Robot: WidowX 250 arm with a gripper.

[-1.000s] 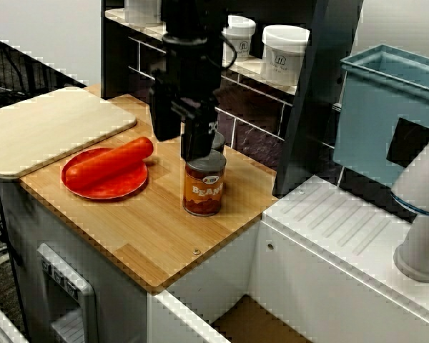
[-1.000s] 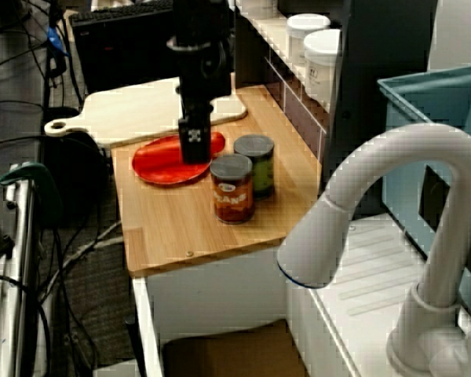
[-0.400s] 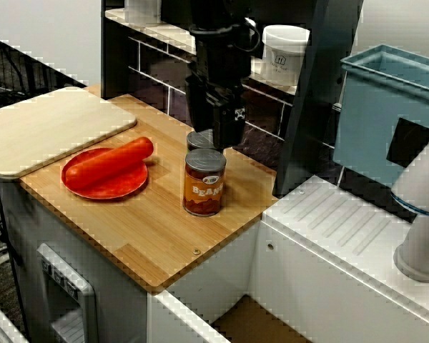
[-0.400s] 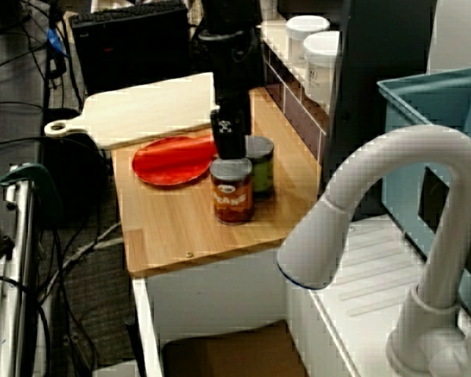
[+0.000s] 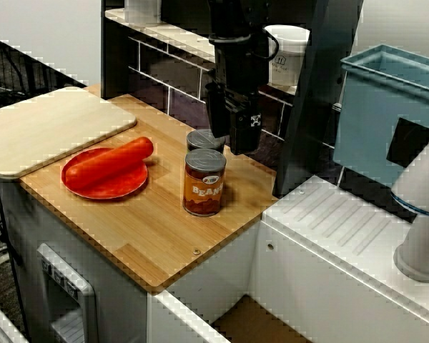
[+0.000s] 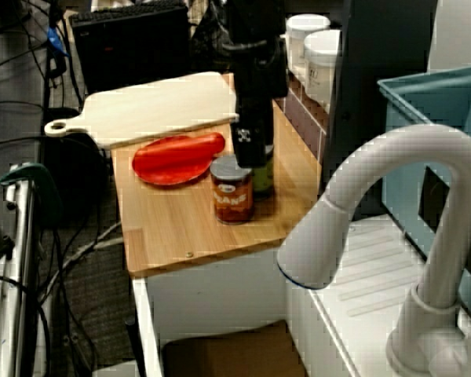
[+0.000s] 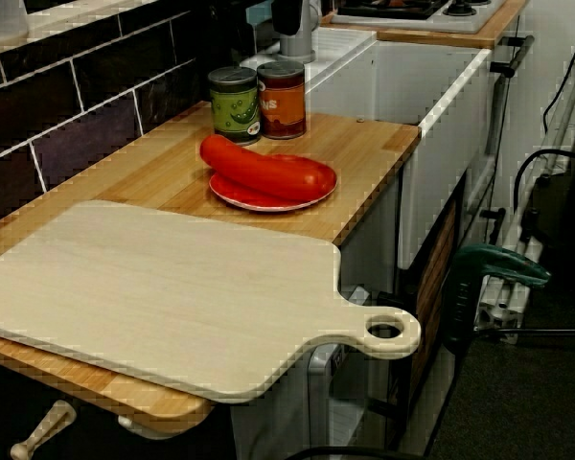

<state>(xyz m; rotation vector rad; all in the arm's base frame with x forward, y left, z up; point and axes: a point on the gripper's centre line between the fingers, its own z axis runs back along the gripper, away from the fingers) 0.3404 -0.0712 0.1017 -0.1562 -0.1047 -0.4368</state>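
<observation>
1. The green can (image 5: pixel 200 138) is a short tin with a grey lid. In the view along the cutting board, its green label (image 7: pixel 235 103) carries a picture.
2. It stands upright on the wooden table (image 5: pixel 150 236), near the tiled back wall. It is just beside the bean can (image 5: pixel 204 182), at that can's 12 o'clock in the front corner view.
3. A red plate (image 5: pixel 104 191) carrying a long red piece (image 5: pixel 107 161) lies at the bean can's 9 o'clock. A pale cutting board (image 5: pixel 50 125) lies beyond the plate.
4. The black arm comes straight down from above and the hand (image 5: pixel 231 143) points at the table. It hovers just beside the green can at about its 2 o'clock, touching nothing.
5. The fingers stand apart and nothing is between them.
6. In the view past the faucet, the hand (image 6: pixel 251 153) covers most of the green can (image 6: pixel 263 179).
7. A second ago the hand hung at the bean can's 11 o'clock, on the plate side. It has since travelled toward the back wall, past the green can's lid. Both cans and the plate sit where they were.
</observation>
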